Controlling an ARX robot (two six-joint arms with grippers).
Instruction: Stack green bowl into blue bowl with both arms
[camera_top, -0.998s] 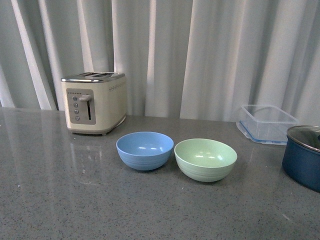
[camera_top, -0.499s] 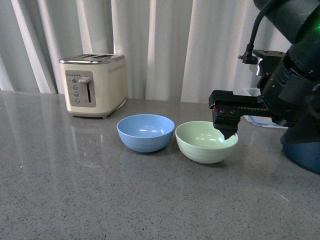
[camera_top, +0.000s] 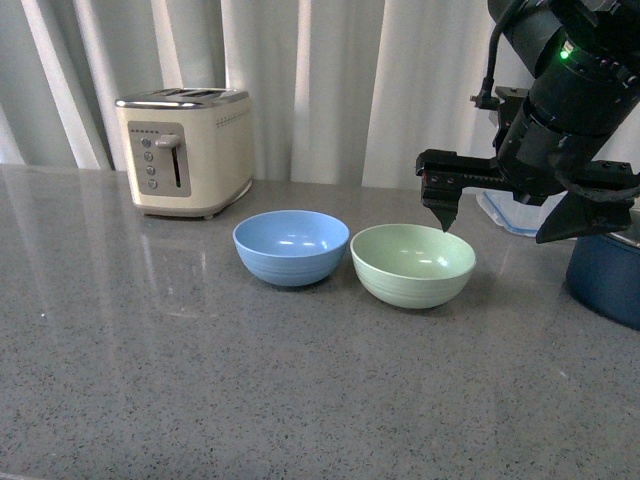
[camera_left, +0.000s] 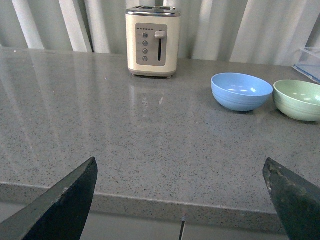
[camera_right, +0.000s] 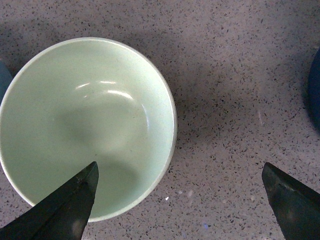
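Between your right jaws: the pot-side rim of the green bowl (camera_right: 85, 125) and a strip of bare countertop (camera_right: 225, 75). One jaw hangs over the bowl's inside, the other over the counter outside it.
Your right gripper (camera_top: 492, 232): jaws spread wide, holding nothing. From the front you see one tip just above the bowl's far rim, and you cannot tell whether it touches.
Below the right jaws: the green bowl (camera_top: 412, 263) stands upright and empty on the countertop (camera_top: 200, 380).
Past the green bowl, away from the right jaws: the blue bowl (camera_top: 291, 246), upright and empty, just beside it. You cannot tell whether the two rims touch.
Outside the right jaws, other side: the navy pot (camera_top: 605, 280) stands near, with a clear container (camera_top: 497, 210) partly hidden behind the arm.
Your left gripper (camera_left: 179, 162): jaws spread wide, nothing between them but bare counter near its front edge.
Ahead of the left jaws: the toaster (camera_left: 152, 41) stands far back. The blue bowl (camera_left: 242, 91) and green bowl (camera_left: 298, 99) sit off to one side, well apart from the jaws.
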